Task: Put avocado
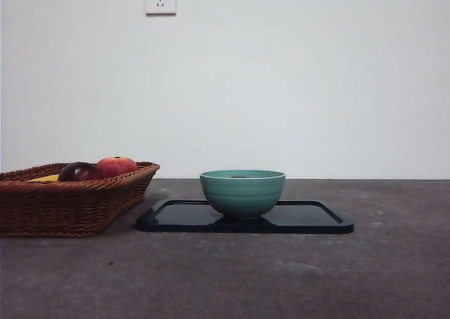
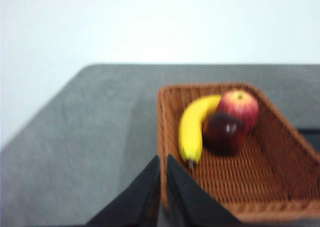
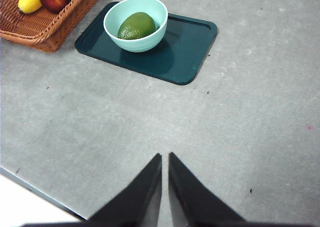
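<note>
the avocado [image 3: 136, 26] sits inside the bowl [image 3: 136, 23], well ahead of my right gripper [image 3: 165, 159] fingertips and off toward the basket side, nothing touching it. dark green, oval, dull pebbly skin; in the front view only a sliver of it peeks over the rim. i judge the put is done, since it rests low in the bowl and neither gripper is near it.

the bowl is pale teal, glazed, ribbed outside, and stands on a dark glossy tray [image 3: 192, 52] with a raised lip, probably there to mark the drop spot.

right gripper: jaws nearly closed, only a thin slit between them, holding nothing, hanging over bare grey table [image 3: 225, 137].

left gripper [image 2: 163, 162]: same, jaws almost together and empty, tips in the air well short of the wicker basket [image 2: 280, 152]. beyond its fingers lie a smooth yellow banana [image 2: 192, 127], a shiny dark maroon fruit [image 2: 225, 133] and a red-orange fruit [image 2: 239, 108], all touching, corralled by the woven walls.
</note>
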`<action>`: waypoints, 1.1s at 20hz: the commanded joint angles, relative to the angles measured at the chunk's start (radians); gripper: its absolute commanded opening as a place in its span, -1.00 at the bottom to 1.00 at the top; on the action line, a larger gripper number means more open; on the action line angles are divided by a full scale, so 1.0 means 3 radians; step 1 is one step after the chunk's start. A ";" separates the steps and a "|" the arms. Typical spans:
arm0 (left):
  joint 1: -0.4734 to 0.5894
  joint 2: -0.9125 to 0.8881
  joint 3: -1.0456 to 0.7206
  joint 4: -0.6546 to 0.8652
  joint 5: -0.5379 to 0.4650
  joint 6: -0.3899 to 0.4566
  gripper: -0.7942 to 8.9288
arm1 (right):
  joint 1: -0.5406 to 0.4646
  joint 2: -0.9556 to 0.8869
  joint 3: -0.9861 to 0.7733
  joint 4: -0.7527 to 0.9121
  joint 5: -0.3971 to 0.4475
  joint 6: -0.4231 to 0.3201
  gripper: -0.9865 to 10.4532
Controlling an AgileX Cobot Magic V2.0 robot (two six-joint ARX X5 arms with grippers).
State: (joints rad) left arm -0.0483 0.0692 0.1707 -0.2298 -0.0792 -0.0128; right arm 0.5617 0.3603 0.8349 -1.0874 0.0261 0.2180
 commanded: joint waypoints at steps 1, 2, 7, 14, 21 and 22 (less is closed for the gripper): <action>0.0004 -0.0140 -0.0178 0.0065 0.0038 -0.0196 -0.80 | 0.0022 0.0004 0.0015 0.0036 0.0001 0.0033 -0.80; 0.0004 -0.0191 -0.0240 0.0075 0.0109 -0.0192 -0.80 | 0.0022 0.0004 0.0015 0.0036 0.0003 0.0033 -0.80; 0.0005 -0.0220 -0.0488 0.0126 0.0467 -0.0181 -0.80 | 0.0022 0.0004 0.0015 0.0036 0.0003 0.0033 -0.80; 0.0004 -0.0220 -0.0533 0.0132 0.0421 -0.0042 -0.80 | 0.0022 0.0004 0.0015 0.0036 0.0003 0.0033 -0.80; 0.0004 -0.0220 -0.0533 0.0144 0.0425 -0.0058 -0.80 | 0.0022 0.0004 0.0015 0.0036 0.0003 0.0033 -0.80; 0.0004 -0.0220 -0.0533 0.0144 0.0425 -0.0057 -0.80 | 0.0022 0.0004 0.0015 0.0036 0.0003 0.0033 -0.80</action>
State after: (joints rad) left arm -0.0479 0.0044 0.0326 -0.1791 0.0513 -0.0395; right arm 0.5617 0.3603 0.8345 -1.0874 0.0261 0.2180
